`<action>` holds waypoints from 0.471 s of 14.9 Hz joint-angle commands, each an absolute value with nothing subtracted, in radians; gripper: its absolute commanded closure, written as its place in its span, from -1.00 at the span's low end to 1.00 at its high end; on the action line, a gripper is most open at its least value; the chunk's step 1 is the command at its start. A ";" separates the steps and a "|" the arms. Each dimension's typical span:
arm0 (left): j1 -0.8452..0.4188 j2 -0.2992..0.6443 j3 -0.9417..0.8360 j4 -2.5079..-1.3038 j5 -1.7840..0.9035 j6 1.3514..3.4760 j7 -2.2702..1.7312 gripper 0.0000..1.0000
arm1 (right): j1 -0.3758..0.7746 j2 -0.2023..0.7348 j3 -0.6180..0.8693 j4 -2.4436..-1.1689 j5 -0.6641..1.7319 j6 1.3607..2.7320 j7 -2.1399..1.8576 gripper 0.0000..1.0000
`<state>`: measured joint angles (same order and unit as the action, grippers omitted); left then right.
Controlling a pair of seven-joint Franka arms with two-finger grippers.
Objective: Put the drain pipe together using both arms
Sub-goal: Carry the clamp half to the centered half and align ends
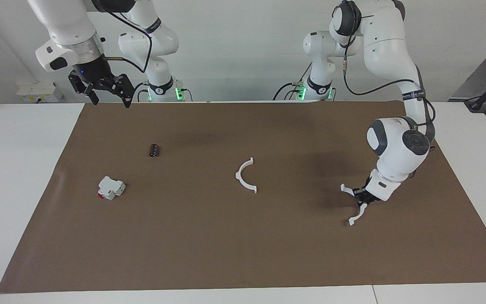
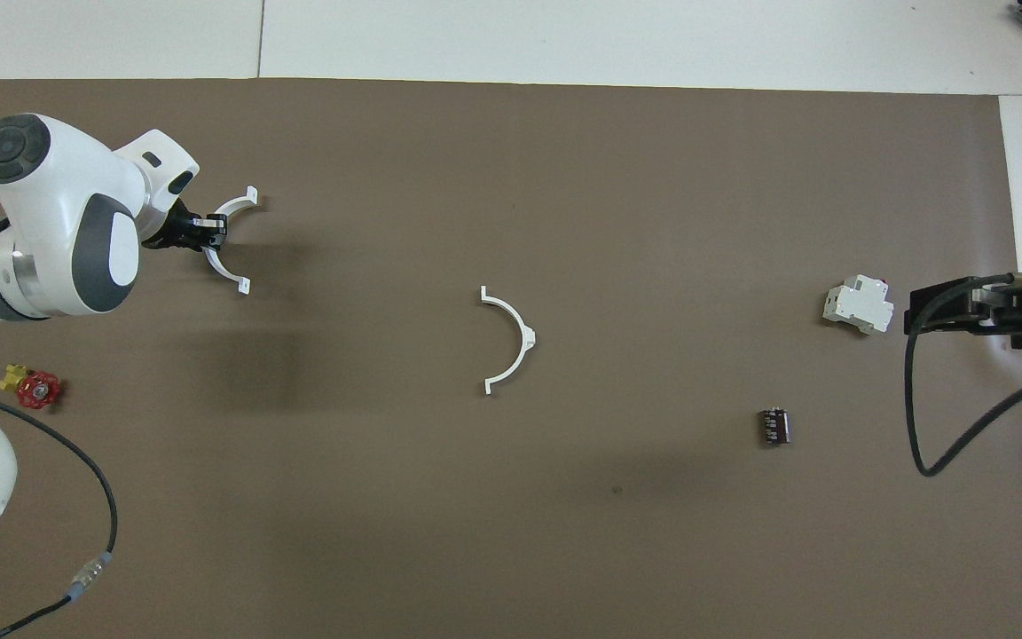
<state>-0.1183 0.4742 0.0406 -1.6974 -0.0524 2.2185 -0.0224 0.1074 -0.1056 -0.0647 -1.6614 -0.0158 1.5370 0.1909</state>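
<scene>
The drain pipe lies in two white half-ring arcs. One arc point(image 1: 238, 175) point(image 2: 529, 337) rests in the middle of the brown mat. The other arc point(image 1: 356, 217) point(image 2: 236, 204) is pinched at its middle by my left gripper point(image 1: 361, 197) point(image 2: 207, 232), which is shut on it low over the mat at the left arm's end, its open side toward the resting arc. My right gripper point(image 1: 112, 102) point(image 2: 919, 309) hangs open and empty, high over the right arm's end of the mat, with that arm waiting.
A boxy white block with a red part point(image 1: 111, 188) point(image 2: 857, 306) and a small dark cylinder point(image 1: 154, 150) point(image 2: 774, 426) lie toward the right arm's end. A red valve handle point(image 2: 36, 389) sits near the left arm's forearm. The brown mat point(image 1: 243, 245) covers the table.
</scene>
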 commanded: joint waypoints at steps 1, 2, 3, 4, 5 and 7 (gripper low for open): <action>-0.192 0.433 0.055 -1.726 -0.002 2.181 -0.119 1.00 | 0.109 -0.124 -0.072 -1.674 0.005 1.526 0.164 -1.00; -0.224 0.431 0.055 -1.736 0.036 2.183 -0.185 1.00 | 0.109 -0.124 -0.072 -1.674 0.005 1.526 0.164 -1.00; -0.254 0.428 0.055 -1.749 0.050 2.184 -0.240 1.00 | 0.109 -0.124 -0.072 -1.674 0.005 1.528 0.164 -1.00; -0.293 0.413 0.055 -1.778 0.052 2.192 -0.292 1.00 | 0.109 -0.124 -0.072 -1.674 0.005 1.526 0.164 -1.00; -0.326 0.408 0.055 -1.792 0.057 2.197 -0.340 1.00 | 0.109 -0.124 -0.072 -1.674 0.005 1.526 0.164 -1.00; -0.386 0.396 0.054 -1.818 0.057 2.201 -0.371 1.00 | 0.109 -0.124 -0.072 -1.674 0.005 1.526 0.164 -1.00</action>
<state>-0.3289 0.4480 0.0384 -1.7492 0.0313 2.1951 -0.3230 0.1074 -0.1056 -0.0647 -1.6614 -0.0158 1.5370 0.1909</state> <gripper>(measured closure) 0.793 0.000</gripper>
